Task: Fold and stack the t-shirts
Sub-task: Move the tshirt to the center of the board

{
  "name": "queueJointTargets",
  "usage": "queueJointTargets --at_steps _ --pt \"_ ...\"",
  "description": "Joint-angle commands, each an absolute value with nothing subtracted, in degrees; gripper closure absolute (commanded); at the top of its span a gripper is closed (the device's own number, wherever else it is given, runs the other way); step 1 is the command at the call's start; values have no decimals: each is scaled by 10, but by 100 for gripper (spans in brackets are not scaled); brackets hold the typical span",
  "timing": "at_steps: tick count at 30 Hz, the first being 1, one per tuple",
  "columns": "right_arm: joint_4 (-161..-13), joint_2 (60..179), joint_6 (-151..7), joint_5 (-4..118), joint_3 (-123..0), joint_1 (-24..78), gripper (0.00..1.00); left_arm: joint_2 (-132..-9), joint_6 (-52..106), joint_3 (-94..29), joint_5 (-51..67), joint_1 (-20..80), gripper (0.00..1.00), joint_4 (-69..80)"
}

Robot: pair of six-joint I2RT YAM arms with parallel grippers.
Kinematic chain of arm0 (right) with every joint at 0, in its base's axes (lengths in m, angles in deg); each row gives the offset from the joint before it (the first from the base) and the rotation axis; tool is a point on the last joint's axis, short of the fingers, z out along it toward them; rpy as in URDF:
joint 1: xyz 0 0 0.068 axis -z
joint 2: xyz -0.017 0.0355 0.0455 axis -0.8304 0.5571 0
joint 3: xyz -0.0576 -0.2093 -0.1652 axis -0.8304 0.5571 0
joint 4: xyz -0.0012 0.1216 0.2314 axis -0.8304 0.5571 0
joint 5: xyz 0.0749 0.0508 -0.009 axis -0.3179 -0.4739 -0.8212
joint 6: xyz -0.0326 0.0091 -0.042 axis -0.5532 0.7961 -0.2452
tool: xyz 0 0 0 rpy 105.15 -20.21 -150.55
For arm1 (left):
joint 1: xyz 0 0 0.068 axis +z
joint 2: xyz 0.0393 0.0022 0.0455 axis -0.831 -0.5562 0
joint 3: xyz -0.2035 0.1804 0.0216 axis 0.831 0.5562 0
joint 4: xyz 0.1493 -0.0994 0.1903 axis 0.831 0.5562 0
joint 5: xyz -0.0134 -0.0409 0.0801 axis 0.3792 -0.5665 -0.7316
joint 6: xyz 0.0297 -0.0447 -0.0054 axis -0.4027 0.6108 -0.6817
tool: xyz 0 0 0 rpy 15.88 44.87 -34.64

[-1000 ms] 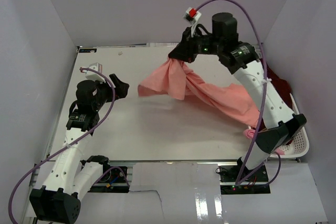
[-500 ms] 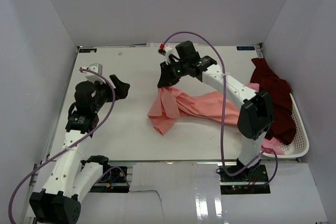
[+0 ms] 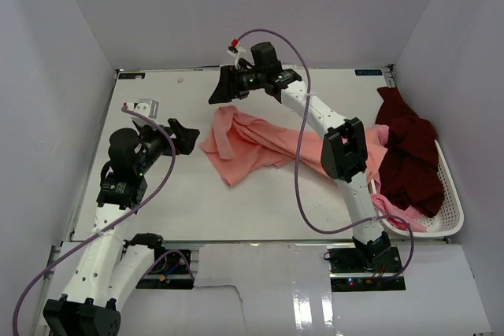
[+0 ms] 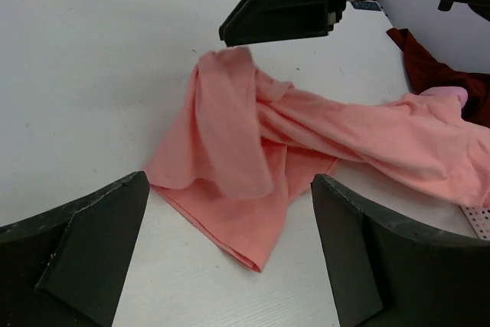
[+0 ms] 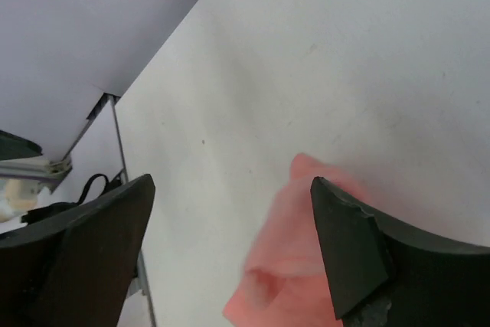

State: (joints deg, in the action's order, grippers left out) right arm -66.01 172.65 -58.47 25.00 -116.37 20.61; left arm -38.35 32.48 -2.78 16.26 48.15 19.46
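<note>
Two grippers: is either one holding cloth?
Neither; left gripper [image 3: 187,133] and right gripper [image 3: 221,89] both gape, empty
Where's the salmon-pink t-shirt [image 3: 250,149]?
Crumpled on the table [image 3: 150,194], soft and creased, long axis running left-right toward the basket [image 3: 450,194]; right gripper hangs over its far-left corner, left gripper sits just left, nearer its near hem

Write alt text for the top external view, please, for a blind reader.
A salmon-pink t-shirt lies crumpled on the white table, the right gripper open near its far edge. The left gripper is open beside it; a maroon t-shirt drapes over a basket at right.
</note>
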Motion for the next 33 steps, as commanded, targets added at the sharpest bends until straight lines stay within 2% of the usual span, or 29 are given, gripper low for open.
queueJointTargets --at_steps 1,2,5,9,13,17,24,33 --pt "-810 1639 -527 166 -1086 212 5 -375 313 -21 172 479 2 184" --pt "-808 1616 -539 195 -1055 212 9 -374 312 -22 170 479 2 184" --pt "-744 1558 -613 302 -1002 225 10 -371 312 -20 168 479 2 184" --pt "-520 1527 -727 526 -1030 226 10 -377 314 -20 175 479 2 181" --pt "-429 1491 -738 647 -981 226 10 -385 318 -21 182 480 2 179" --pt "-380 1474 -705 804 -881 227 10 -387 317 -22 181 479 2 179" --pt "-405 1447 -681 818 -732 276 10 -378 316 -20 179 479 2 181" --pt "-451 1453 -687 839 -673 309 10 -374 316 -19 181 479 2 181"
